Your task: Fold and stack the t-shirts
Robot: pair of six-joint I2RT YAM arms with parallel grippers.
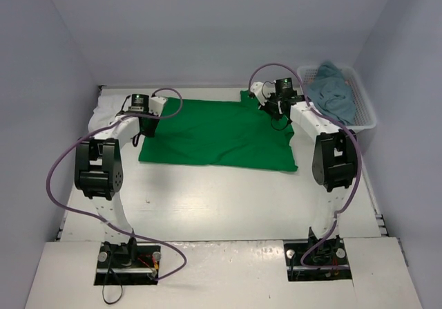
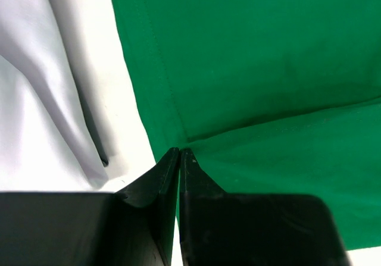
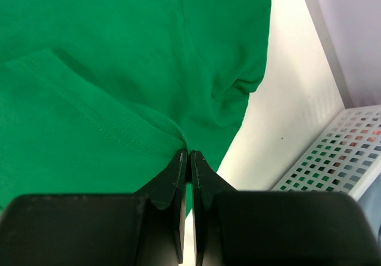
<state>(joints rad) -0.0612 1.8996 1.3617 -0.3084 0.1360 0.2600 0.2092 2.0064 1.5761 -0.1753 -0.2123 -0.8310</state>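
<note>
Gripping the bright green t-shirt (image 1: 217,133) at two opposite edges.
The garment lies spread flat on the table (image 1: 221,198), between the two arms. The left gripper (image 2: 179,152) is closed on the cloth at its left edge. The right gripper (image 3: 189,154) is closed on a fold near its far right corner. A white t-shirt (image 2: 36,87) lies rumpled just beside the left edge. The dull teal-blue t-shirt (image 1: 331,91) sits heaped in the white lattice basket (image 1: 366,119) at far right.
</note>
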